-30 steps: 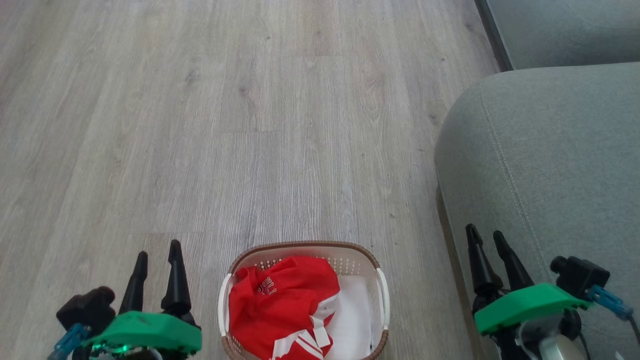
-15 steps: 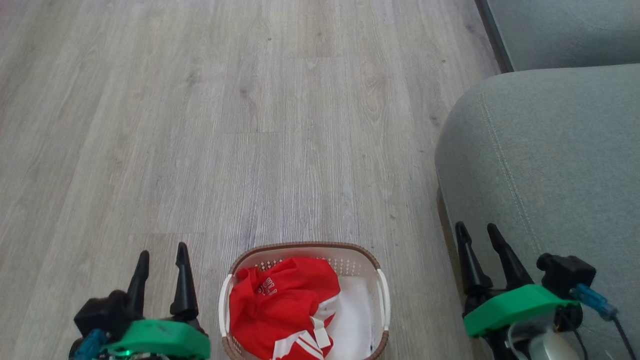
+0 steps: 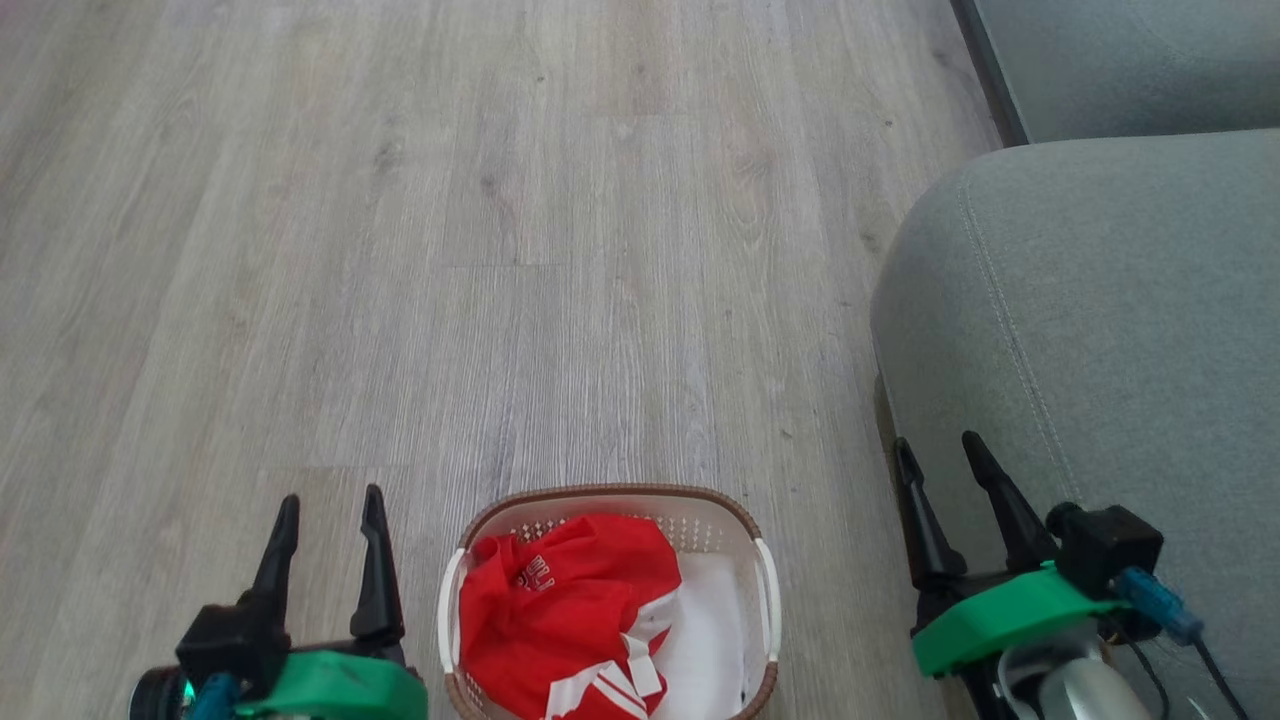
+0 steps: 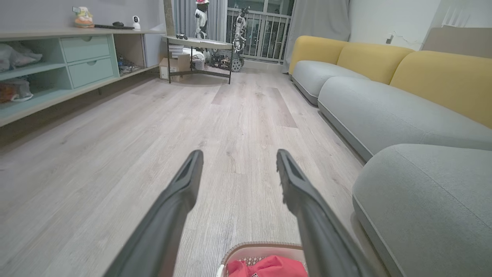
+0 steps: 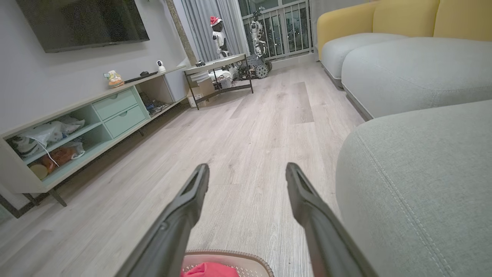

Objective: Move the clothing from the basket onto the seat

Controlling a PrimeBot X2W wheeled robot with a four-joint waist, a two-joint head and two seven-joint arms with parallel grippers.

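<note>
Floorboards [image 3: 500,250] bear the cream perforated basket [image 3: 610,491] of shiny red clothing [image 3: 560,610] between left gripper [image 3: 330,497] and right gripper [image 3: 937,442], fingers spread empty; pre-grasp, reach in next.

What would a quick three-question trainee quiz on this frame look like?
1. By the robot's own sides, on which side of the basket is the grey-green sofa cushion?
2. True or false: the left tool and the right tool are both shut on cloth.
3. The red sportswear lies: A) on the cushion; B) in the basket, with a white sheet; C) in the right tool.

Key
1. Right.
2. False: both are open and empty.
3. B.
</note>
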